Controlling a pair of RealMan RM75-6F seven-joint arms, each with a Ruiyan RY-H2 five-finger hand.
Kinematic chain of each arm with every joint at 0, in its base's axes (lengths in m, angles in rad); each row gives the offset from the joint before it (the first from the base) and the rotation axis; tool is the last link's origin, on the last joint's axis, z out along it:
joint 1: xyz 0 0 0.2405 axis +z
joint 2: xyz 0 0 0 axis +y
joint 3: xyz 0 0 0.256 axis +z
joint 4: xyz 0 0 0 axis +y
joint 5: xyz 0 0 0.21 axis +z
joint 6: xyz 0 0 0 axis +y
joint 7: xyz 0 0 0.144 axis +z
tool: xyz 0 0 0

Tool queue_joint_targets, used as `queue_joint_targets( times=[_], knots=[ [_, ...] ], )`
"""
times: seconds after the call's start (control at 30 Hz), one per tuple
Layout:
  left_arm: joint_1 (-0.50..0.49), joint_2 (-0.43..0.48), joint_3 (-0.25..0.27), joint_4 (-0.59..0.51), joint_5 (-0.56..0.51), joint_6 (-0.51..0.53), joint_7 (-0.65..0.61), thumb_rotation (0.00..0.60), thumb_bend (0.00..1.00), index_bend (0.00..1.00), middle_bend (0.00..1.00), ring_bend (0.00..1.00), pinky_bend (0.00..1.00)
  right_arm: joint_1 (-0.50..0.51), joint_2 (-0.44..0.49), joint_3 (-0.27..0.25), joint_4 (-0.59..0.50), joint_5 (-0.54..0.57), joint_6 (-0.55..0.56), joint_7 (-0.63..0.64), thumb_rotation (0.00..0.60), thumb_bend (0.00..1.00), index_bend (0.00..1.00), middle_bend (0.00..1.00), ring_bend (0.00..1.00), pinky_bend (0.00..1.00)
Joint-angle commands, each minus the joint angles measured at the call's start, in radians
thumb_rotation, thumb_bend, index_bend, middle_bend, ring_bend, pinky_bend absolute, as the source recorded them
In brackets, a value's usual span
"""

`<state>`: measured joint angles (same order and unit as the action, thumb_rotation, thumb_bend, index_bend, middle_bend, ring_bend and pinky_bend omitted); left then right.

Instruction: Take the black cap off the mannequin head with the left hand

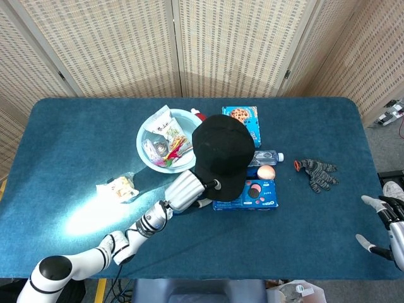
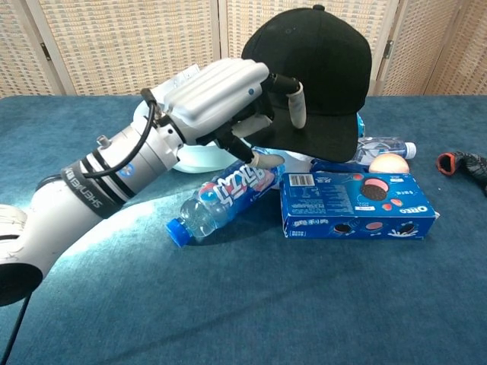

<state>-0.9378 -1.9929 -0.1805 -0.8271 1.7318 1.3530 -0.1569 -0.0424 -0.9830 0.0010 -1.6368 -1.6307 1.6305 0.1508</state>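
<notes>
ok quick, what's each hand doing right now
Left hand: holding the brim of the black cap.
Right hand: open, holding nothing, at the table's right edge.

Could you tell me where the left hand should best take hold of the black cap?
Probably the brim, from the robot's left. The cap sits high, its brim jutting toward the left robot hand, whose fingers already reach the brim's edge.

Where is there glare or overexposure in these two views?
Head view: a bright patch washes out the blue tablecloth by the left forearm. Chest view: the same streak is milder; the left robot hand is bright but readable, and the black cap shows little detail.
</notes>
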Motion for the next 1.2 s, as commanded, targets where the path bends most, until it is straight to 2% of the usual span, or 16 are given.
queue_joint_targets(
  times=[0.03,0.23,0.5,0.73,0.93,1.2],
  knots=[
    [-0.005,-0.012,-0.005,0.001,-0.016,-0.002,-0.001,0.6,0.17,0.49,0.98,0.98,1.0,-0.001,0.0,0.0,0.001,0.002,0.0,0.001,0.6,0.13,0.23,0.29,0.17,0.19],
    [-0.014,-0.031,-0.012,0.004,-0.041,-0.005,-0.007,0.6,0.24,0.53,0.99,0.99,1.0,-0.002,0.0,0.001,0.003,0.004,0.0,0.003,0.6,0.13,0.23,0.29,0.17,0.19],
    [-0.016,-0.033,-0.017,-0.026,-0.072,-0.009,-0.045,0.6,0.3,0.53,1.0,1.0,1.0,-0.002,0.001,0.004,0.002,0.005,-0.001,0.003,0.6,0.13,0.23,0.29,0.17,0.19],
    [-0.012,-0.017,-0.025,-0.068,-0.091,-0.001,-0.073,0.6,0.44,0.56,1.0,1.0,1.0,-0.002,0.002,0.005,0.001,0.004,0.001,0.002,0.6,0.13,0.23,0.29,0.17,0.19],
    [-0.009,0.003,-0.055,-0.124,-0.124,0.003,-0.093,0.6,0.46,0.58,1.0,1.0,1.0,-0.003,0.003,0.006,-0.002,0.002,0.005,0.0,0.6,0.13,0.23,0.29,0.17,0.19],
    [-0.023,0.028,-0.111,-0.189,-0.16,0.005,-0.055,0.6,0.45,0.6,1.0,1.0,1.0,-0.007,0.005,0.007,-0.002,0.001,0.011,0.001,0.6,0.13,0.23,0.29,0.17,0.19]
  ],
)
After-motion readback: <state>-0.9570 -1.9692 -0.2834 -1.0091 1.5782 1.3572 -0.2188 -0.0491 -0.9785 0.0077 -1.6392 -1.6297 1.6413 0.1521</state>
